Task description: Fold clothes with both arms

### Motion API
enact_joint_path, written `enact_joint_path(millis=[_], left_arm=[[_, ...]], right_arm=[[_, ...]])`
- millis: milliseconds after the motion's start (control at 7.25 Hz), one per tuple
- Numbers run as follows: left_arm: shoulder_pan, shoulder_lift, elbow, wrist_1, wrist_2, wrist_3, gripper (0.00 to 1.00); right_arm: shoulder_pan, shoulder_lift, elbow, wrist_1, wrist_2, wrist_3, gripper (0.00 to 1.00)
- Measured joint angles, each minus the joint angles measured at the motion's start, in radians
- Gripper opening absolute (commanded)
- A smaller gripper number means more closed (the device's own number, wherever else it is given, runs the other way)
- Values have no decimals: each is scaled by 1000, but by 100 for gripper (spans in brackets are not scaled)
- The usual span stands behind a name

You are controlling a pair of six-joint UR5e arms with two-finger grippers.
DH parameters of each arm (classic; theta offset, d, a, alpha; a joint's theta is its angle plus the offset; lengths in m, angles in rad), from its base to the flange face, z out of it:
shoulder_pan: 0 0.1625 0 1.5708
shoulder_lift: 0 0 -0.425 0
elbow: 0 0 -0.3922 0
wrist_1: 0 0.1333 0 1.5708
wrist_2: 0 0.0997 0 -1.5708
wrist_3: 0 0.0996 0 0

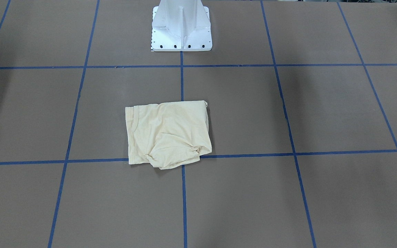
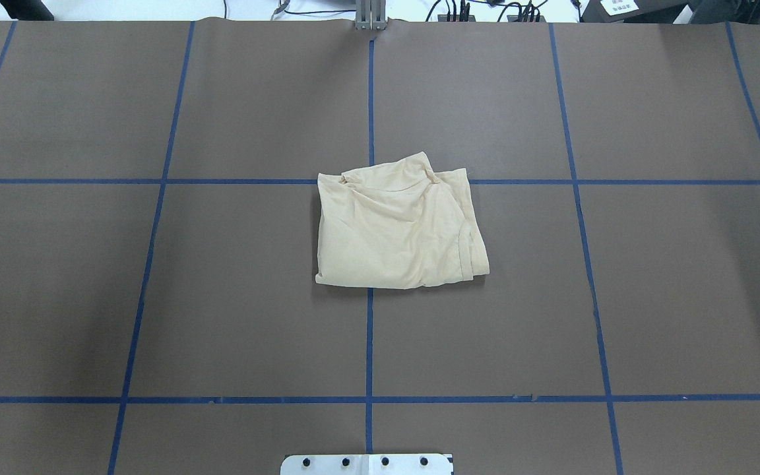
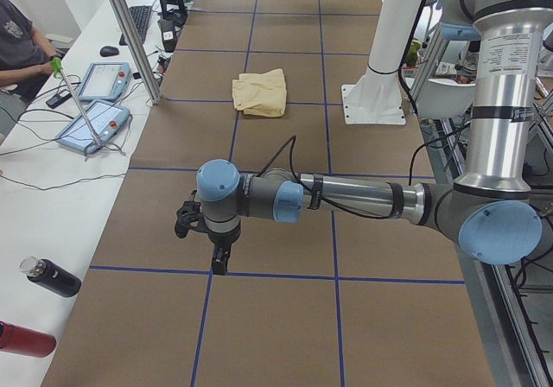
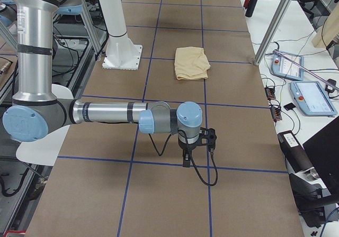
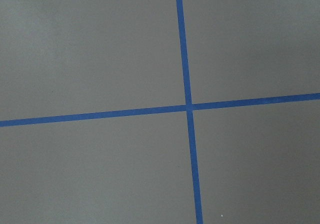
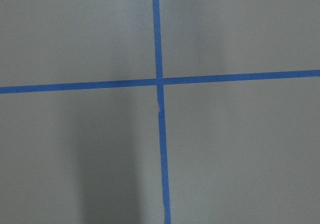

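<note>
The clothes are one pale cream-yellow shirt (image 1: 169, 132) lying folded into a rough, wrinkled rectangle at the table's middle (image 2: 396, 227), also seen in the side views (image 3: 260, 91) (image 4: 192, 62). Neither arm touches it. My left gripper (image 3: 220, 262) hangs over bare table far out on the left end, pointing down. My right gripper (image 4: 186, 157) hangs the same way far out on the right end. Both show only in the side views, so I cannot tell whether they are open or shut. Each wrist view holds only brown table and a blue tape cross (image 5: 188, 107) (image 6: 159, 81).
The white pedestal base (image 1: 181, 31) stands behind the shirt. Blue tape lines grid the brown table (image 2: 156, 297). Beside the table are teach pendants (image 3: 91, 123), bottles (image 3: 52, 276), a metal post (image 3: 130, 33) and a seated person (image 3: 22, 46).
</note>
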Motion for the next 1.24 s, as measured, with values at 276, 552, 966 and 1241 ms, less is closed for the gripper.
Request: enact_joint_path(millis=[276,552,966,1241], left_arm=[[0,0,0,0,0,-1,99],[-1,0,0,0,0,-1,99],[-1,0,2,0,-1,0,99],[-1,0,3,0,-1,0,99]], right_arm=[[-1,-8,49,-39,39,9,100],[-3,-17,138,-185,35,7,100],[-6,-32,144,-222,34,-3,100],[-6,-33,132,-223,31,-3,100]])
